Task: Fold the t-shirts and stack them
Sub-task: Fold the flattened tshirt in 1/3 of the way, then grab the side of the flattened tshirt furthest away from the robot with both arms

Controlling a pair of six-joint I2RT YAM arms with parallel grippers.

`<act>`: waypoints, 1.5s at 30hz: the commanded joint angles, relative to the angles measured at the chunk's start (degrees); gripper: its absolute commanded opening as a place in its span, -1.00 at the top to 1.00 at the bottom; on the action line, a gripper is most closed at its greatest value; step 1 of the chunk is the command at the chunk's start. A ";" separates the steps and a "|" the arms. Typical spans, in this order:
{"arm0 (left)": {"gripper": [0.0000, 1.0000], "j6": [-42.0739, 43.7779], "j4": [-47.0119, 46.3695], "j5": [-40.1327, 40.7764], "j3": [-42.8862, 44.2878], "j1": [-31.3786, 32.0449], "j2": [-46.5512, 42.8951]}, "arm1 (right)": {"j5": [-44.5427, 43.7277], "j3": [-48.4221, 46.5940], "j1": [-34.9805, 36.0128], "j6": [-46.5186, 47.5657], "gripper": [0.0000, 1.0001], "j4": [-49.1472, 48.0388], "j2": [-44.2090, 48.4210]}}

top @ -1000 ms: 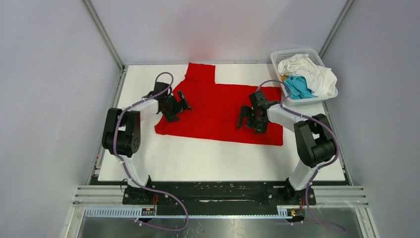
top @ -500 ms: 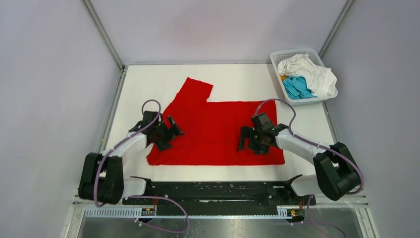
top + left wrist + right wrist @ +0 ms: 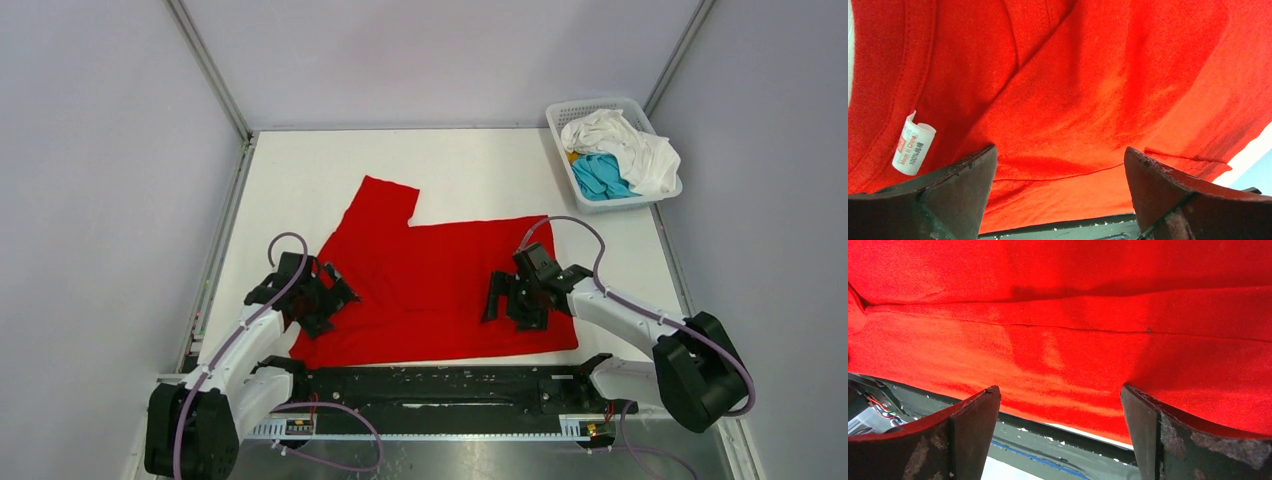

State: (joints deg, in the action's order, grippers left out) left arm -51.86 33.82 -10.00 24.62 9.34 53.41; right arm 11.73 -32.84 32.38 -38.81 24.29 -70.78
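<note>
The white table spreads out ahead of both my hands. The red shirt lies spread on it directly beneath them. It runs from my left hand across to my right hand and a little past the right one. One sleeve juts out ahead of my left hand, away from me. The edge nearest me lies just behind both hands, along the black rail at the table's near side.

My left hand sits low over the shirt's left border with its fingers spread wide apart and nothing clamped between them. Red cloth fills the gap. My right hand is the same: its fingers are wide apart over the cloth near its right end, gripping nothing. A long seam or crease crosses just ahead of them. I cannot tell whether any fingertip actually presses on the fabric.

The basket stands well ahead of my right hand and off to its right, in the table's far corner, well apart from the red shirt. A white shirt is heaped inside it, spilling over the rim. A teal shirt is bunched against it on the side closer to my hand.

A small white label hangs by the collar seam, just outside and ahead of one finger of my left hand.
</note>
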 commanded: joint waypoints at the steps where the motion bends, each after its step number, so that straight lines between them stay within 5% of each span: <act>1: -0.98 -0.30 4.76 3.56 0.04 0.23 -0.39 | -0.35 2.46 0.57 -1.23 -0.99 7.47 2.41; 9: -0.98 1.90 7.84 4.95 10.58 0.32 -3.96 | -5.25 -7.05 0.45 0.68 -0.99 8.36 6.44; 15: -0.98 5.04 5.00 8.89 24.26 0.31 4.70 | -13.03 -13.86 -2.10 2.10 -0.99 7.76 7.90; 23: -0.98 14.66 2.98 9.28 52.47 0.21 37.48 | -2.15 -12.33 -15.15 4.83 -0.99 3.84 7.16; 34: -0.98 27.44 11.97 11.97 109.35 -0.15 86.47 | 1.41 -11.06 -17.00 9.32 -0.99 4.23 5.54; 40: -0.98 22.63 -2.22 4.94 103.99 -1.34 89.61 | 2.05 -10.29 -17.25 9.86 -0.99 4.28 5.35; 45: -0.95 19.26 -2.52 -1.34 103.30 -1.14 90.97 | 0.90 -9.98 -17.34 10.38 -0.99 5.19 6.68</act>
State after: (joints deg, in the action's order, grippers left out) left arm -29.67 35.38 -4.60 128.73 8.40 144.20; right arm 12.12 -42.96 15.55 -29.87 29.04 -65.36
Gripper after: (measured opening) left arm 0.989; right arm 0.993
